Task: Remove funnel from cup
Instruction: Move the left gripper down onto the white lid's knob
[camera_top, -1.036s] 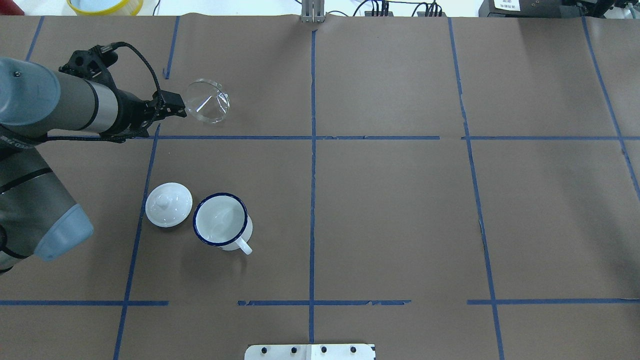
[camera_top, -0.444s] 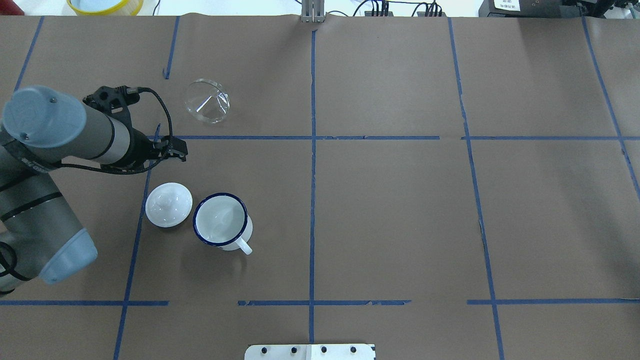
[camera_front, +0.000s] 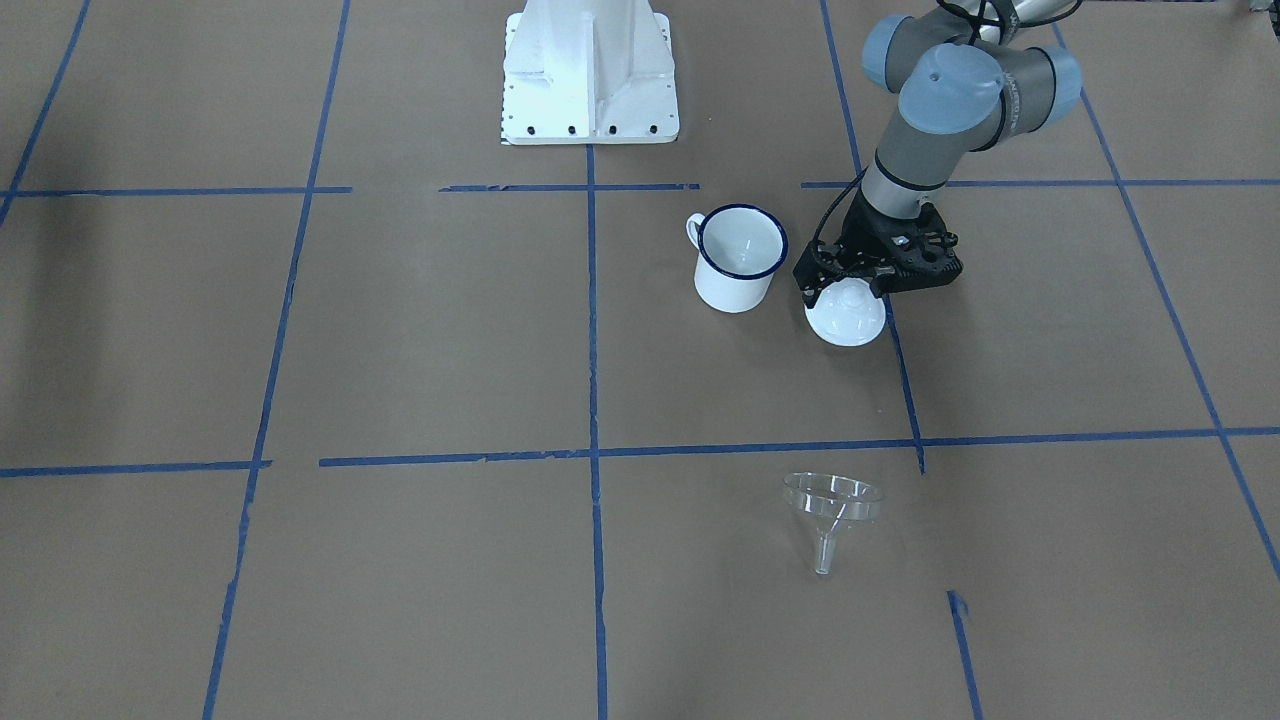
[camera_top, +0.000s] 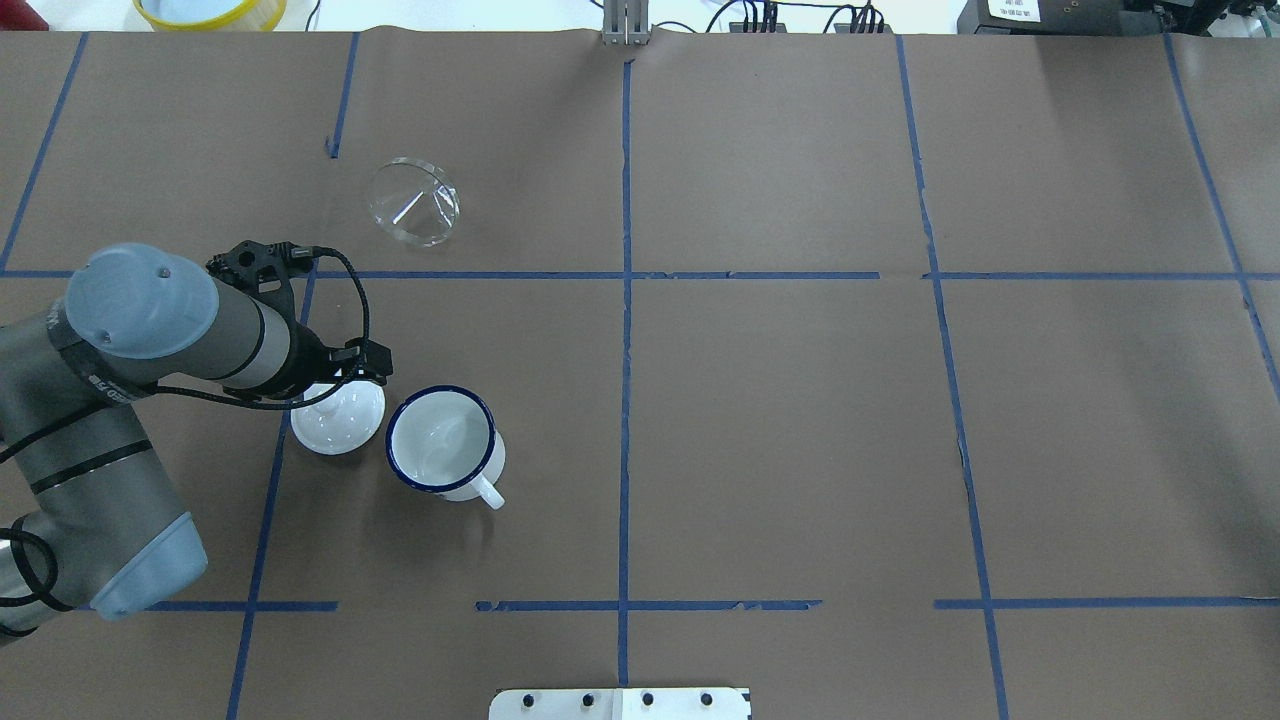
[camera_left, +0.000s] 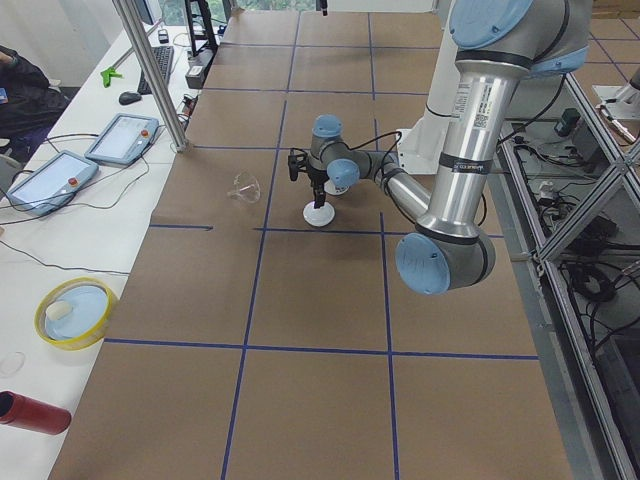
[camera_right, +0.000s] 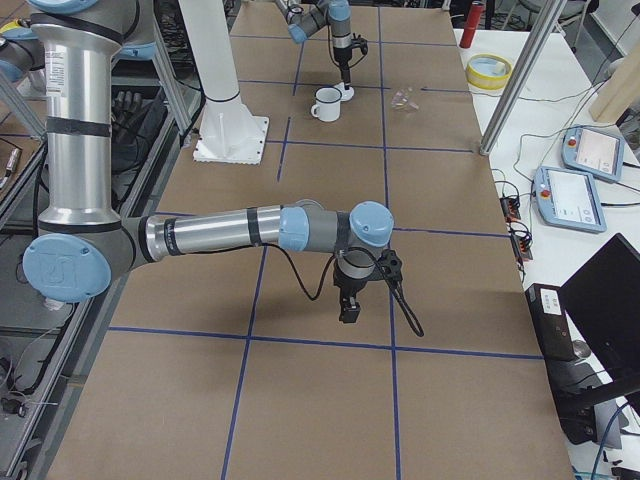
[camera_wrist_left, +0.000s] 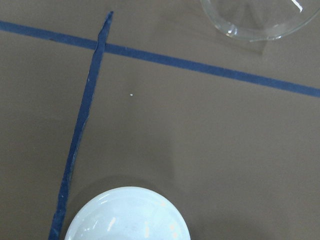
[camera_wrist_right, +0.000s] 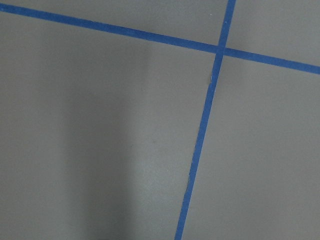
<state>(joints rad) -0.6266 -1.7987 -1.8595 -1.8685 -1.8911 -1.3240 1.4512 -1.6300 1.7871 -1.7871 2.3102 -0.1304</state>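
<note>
The clear funnel (camera_top: 413, 203) rests on the table at the far left, apart from the cup; it also shows in the front view (camera_front: 832, 510) and at the top of the left wrist view (camera_wrist_left: 255, 20). The cup (camera_top: 442, 443) is a white mug with a dark blue rim, upright and empty (camera_front: 740, 258). My left gripper (camera_top: 372, 362) hangs just over the round white lid (camera_top: 335, 425) beside the cup; in the front view (camera_front: 848, 290) its jaws look open and empty. My right gripper (camera_right: 348, 310) shows only in the right side view, low over bare table; it is empty, but I cannot tell whether its jaws are open or closed.
The white lid (camera_front: 846, 315) touches nothing and sits just left of the cup. The white robot base (camera_front: 590, 70) stands at the near edge. A yellow bowl (camera_top: 210, 10) sits beyond the table's far left corner. Blue tape lines cross the brown table cover.
My left gripper has drawn back from the funnel's rim toward the robot and now hangs over the white lid. The funnel, cup and lid have not moved.
</note>
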